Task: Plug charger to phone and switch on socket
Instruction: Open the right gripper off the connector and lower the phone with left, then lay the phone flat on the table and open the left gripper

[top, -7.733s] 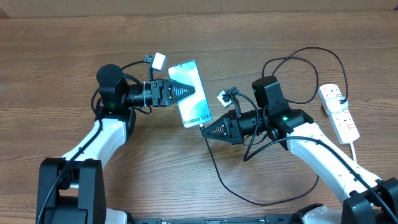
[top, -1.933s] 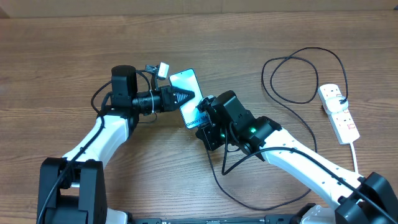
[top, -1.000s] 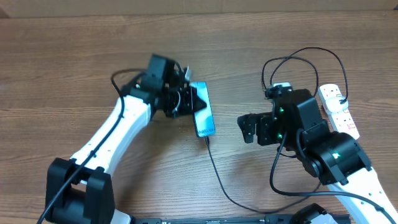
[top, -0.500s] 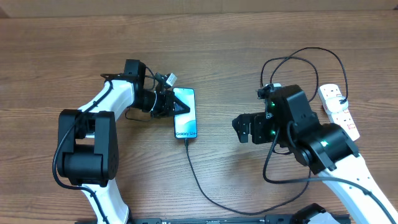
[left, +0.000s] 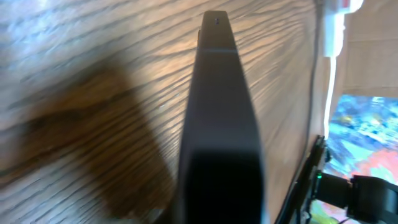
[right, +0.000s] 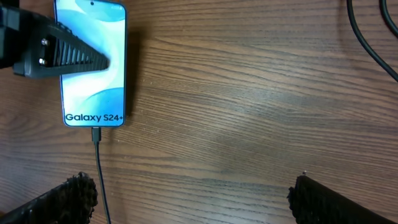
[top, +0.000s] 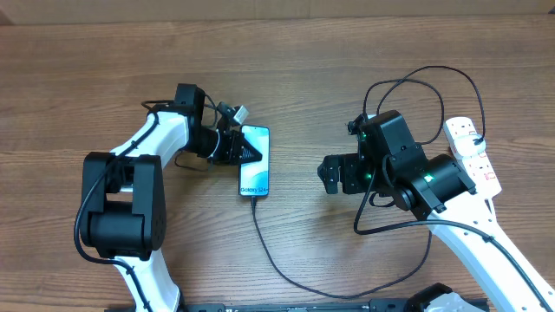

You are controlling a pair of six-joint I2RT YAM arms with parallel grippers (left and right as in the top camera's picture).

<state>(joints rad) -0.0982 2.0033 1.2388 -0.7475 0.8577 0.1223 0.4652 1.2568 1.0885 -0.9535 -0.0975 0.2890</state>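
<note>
Done: the charger [right: 98, 168] tip is seated in the phone's [top: 255, 176] bottom end, and the cable runs loose over the bench [top: 87, 69].
Left: the switch on the socket [top: 473, 156]. It is too small to tell whether it is on, but I judge this step not yet done.
Left claw [top: 257, 155]: closed narrow. One finger lies across the screen and the other is hidden, so it seems to pinch the phone by its long edge.
Right claw [top: 333, 175]: spread as wide as it goes, holding and touching nothing.
Phone: at the left claw's tip, held up off the bench, and ahead of the right claw's mouth but apart from it.
Socket: behind the right claw, well apart.
</note>
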